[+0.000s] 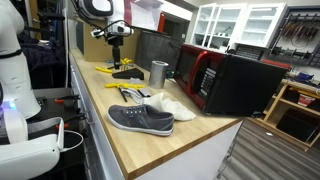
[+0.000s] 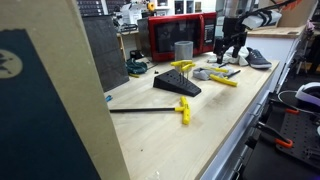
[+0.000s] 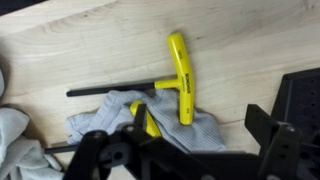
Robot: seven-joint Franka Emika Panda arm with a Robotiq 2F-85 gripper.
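Your gripper (image 1: 117, 62) hangs wide open and empty. The yellow T-handle hex key (image 3: 181, 78) lies just below it on a grey cloth (image 3: 205, 130); closing there, you may pinch cloth also.

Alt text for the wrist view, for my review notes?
A yellow T-handled wrench lies on a pale wooden bench, its lower end on a crumpled grey rag. The open black pincer hangs above the rag, part-hiding a second yellow handle.
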